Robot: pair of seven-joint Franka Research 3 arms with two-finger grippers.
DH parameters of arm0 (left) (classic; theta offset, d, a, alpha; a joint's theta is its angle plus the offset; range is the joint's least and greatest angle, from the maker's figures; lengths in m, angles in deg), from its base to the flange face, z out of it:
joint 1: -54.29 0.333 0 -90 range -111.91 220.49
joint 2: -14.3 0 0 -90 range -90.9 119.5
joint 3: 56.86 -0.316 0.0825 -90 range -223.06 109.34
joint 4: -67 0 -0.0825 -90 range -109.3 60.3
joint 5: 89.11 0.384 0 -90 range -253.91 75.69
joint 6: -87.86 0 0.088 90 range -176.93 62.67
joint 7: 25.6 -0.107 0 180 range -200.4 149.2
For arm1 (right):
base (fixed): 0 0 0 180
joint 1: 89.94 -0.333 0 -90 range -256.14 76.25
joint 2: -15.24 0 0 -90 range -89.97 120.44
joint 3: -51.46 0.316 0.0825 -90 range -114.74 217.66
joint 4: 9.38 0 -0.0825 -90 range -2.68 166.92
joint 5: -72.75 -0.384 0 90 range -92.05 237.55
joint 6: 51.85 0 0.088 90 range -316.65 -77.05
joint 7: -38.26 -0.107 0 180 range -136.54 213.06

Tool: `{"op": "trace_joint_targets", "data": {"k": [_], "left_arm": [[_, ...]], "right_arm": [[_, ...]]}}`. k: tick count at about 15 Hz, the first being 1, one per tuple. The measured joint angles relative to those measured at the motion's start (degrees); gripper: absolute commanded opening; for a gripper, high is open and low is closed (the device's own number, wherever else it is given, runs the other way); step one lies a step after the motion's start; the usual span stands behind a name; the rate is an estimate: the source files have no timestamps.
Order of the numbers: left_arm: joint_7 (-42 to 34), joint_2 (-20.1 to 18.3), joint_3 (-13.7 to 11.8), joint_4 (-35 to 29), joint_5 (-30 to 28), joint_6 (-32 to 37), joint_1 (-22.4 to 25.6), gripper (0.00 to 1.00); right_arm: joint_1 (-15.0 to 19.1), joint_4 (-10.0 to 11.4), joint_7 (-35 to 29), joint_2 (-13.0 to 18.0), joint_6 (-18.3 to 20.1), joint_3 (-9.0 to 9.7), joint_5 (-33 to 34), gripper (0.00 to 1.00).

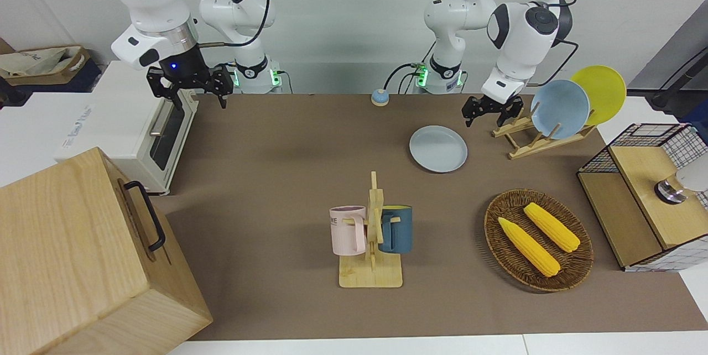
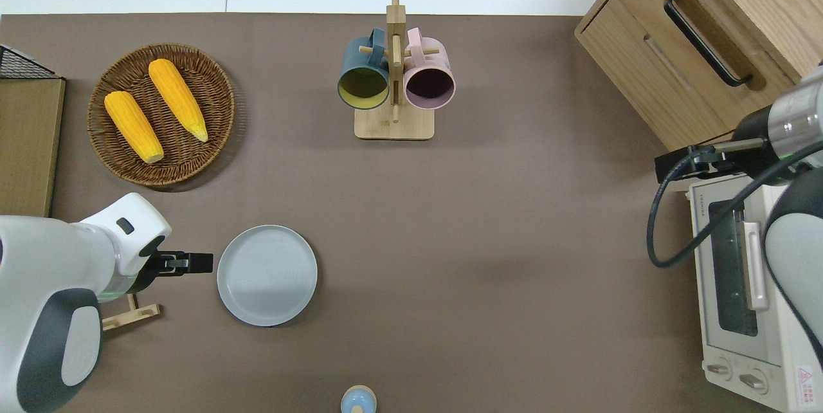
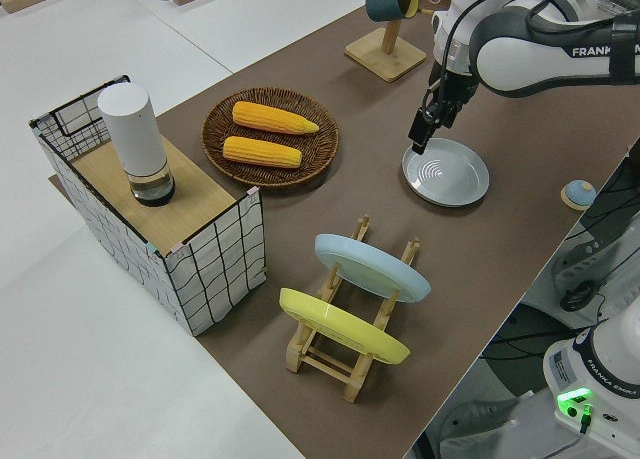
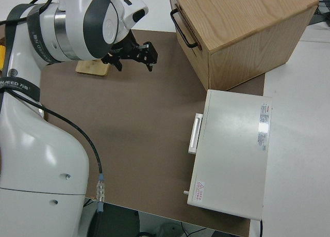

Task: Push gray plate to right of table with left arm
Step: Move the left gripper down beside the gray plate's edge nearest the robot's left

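Note:
The gray plate (image 1: 438, 149) lies flat on the table's brown mat (image 1: 287, 167), toward the left arm's end; it also shows in the overhead view (image 2: 267, 275) and the left side view (image 3: 446, 173). My left gripper (image 1: 485, 118) hangs a little above the mat, over the gap between the plate and the wooden plate rack (image 1: 525, 136). In the overhead view it (image 2: 200, 263) is just beside the plate's rim, apart from it. In the left side view it (image 3: 419, 134) is empty. My right arm is parked, its gripper (image 1: 191, 92) empty.
The rack holds a sky-blue plate (image 1: 560, 109) and a yellow plate (image 1: 600, 92). A wicker basket (image 1: 488, 228) with two corn cobs, a mug rack (image 1: 371, 239), a small bell (image 1: 379, 98), a wire-sided box (image 1: 647, 194), a toaster oven (image 1: 166, 134) and a wooden cabinet (image 1: 83, 255) stand around.

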Motion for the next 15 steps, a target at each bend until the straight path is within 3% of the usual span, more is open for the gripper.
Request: {"op": "trace_joint_targets", "data": {"k": [10,15], "left_arm": [[1.31,0.36,1.08,-10.61,-0.24,-13.58,-0.52,0.99],[1.67,4.21,1.12,-14.63,-0.29,-21.84,-1.75,0.99]], "right_arm": [[0.00,0.00,0.00,0.00,0.00,0.00,0.00,0.983],[0.00,0.00,0.00,0.00,0.00,0.00,0.00,0.983]]}}
